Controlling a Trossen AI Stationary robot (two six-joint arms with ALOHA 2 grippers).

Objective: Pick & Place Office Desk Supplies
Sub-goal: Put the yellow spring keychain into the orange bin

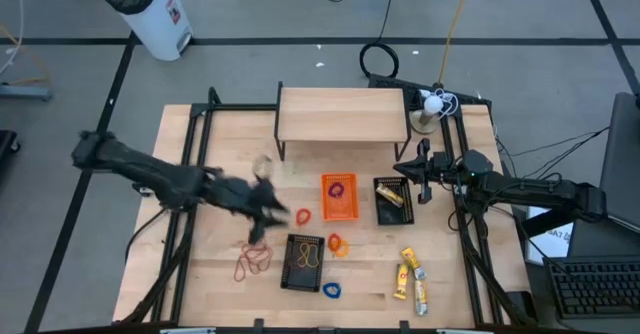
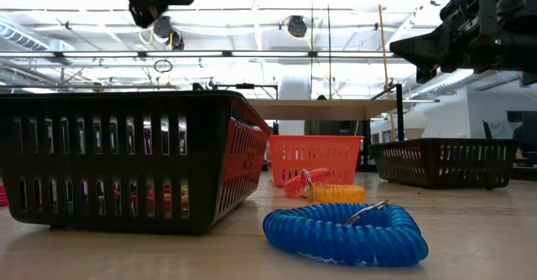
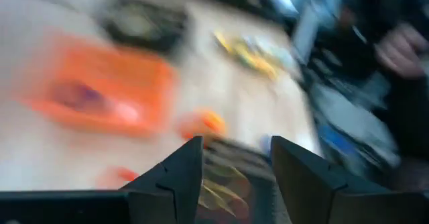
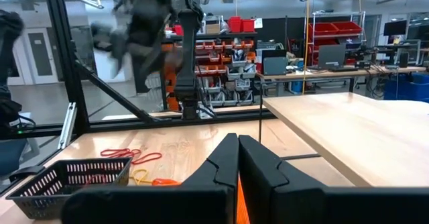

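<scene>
Left gripper (image 1: 262,217) is held above the table with its fingers (image 3: 175,177) parted and nothing between them. Just beside it lie the rubber bands (image 1: 252,261) and a black basket (image 1: 302,262). Right gripper (image 1: 420,170) is closed, empty, near another black basket (image 1: 392,201).

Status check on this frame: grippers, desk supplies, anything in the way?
Left gripper open, empty, above table. Right gripper shut, empty, beside far black basket. Rubber bands loose on table. No obstruction visible.
</scene>
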